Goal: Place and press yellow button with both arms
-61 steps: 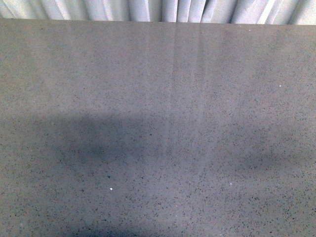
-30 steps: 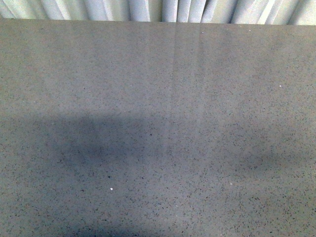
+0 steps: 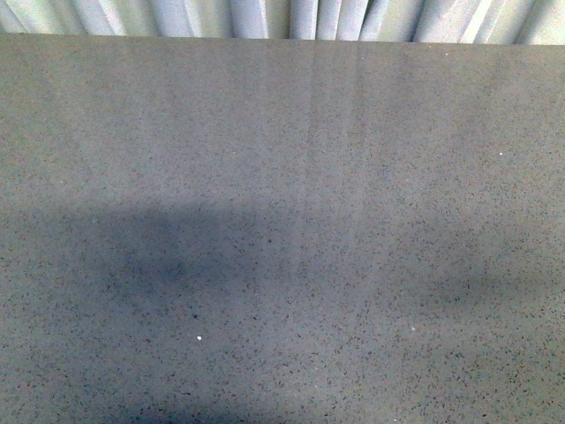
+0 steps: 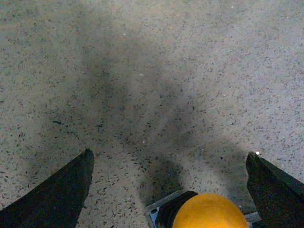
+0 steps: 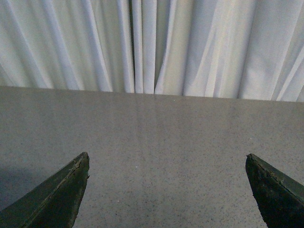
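Yellow button (image 4: pixel 211 213) sits on bench (image 4: pixel 190 71) between wide-apart left fingers (image 4: pixel 61 194), right fingers (image 5: pixel 57 194) apart too, empty; likely light, rigid, slick-domed: grip black body below cap.

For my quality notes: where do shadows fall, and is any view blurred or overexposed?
Front view: grainy, soft; a broad shadow darkens the table at lower left; pale streaks down the middle, probably the curtain reflected. Left wrist view: dark shadow beside the yellow button, which is bright but cropped. Right wrist view: dark shadow on the table at lower left, no glare; jaws almost black.
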